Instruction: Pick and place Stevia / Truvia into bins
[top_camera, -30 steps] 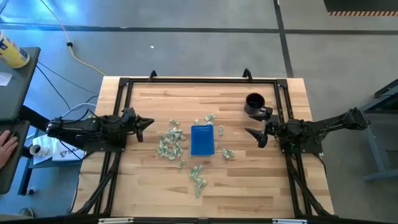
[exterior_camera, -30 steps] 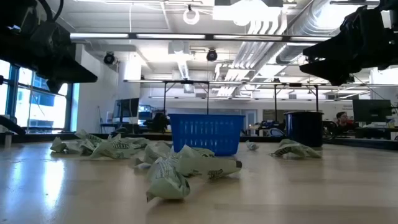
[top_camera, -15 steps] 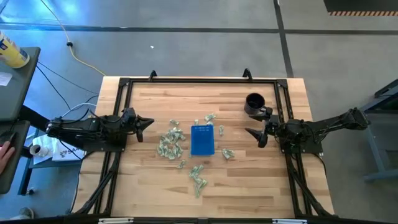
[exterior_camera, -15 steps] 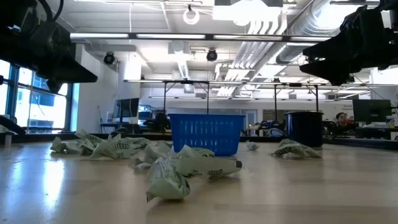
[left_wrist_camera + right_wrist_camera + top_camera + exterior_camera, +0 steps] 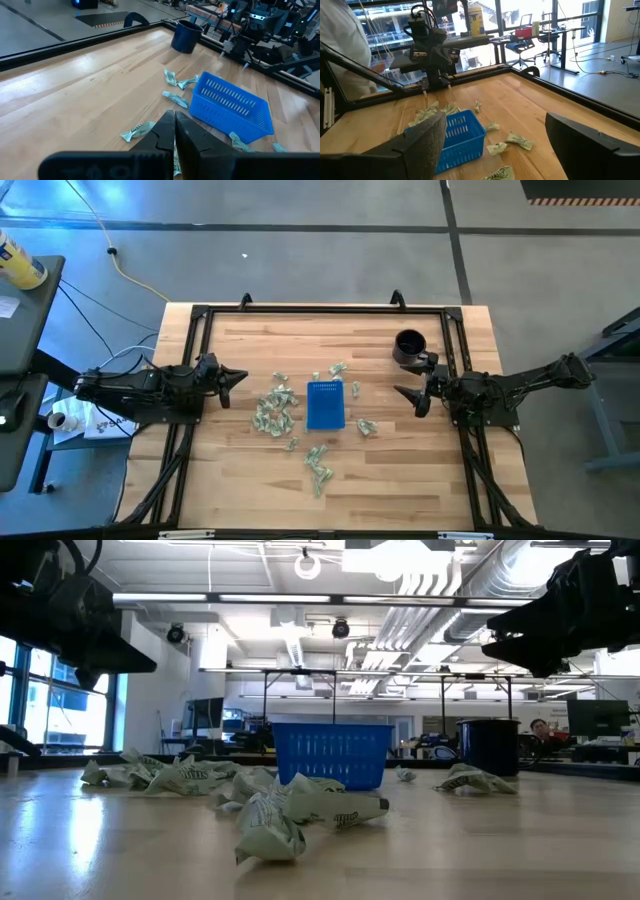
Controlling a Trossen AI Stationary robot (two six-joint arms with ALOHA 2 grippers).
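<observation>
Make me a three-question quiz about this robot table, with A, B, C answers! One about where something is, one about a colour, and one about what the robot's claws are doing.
1. Where is the black mug?
A. inside the tray
B. on the table near the right gripper
C. beside the left gripper

2. What colour is the tray?
A. blue
B. red
C. yellow

3. How are the grippers?
A. both open
B. both shut
C. left shut, right open

Answers:
1. B: the high view shows the mug standing close by the right arm's tip.
2. A: its ribbed walls show blue in every view.
3. C: the left wrist view shows fingers pressed together; the right wrist view shows them wide apart, over the packets.
</observation>
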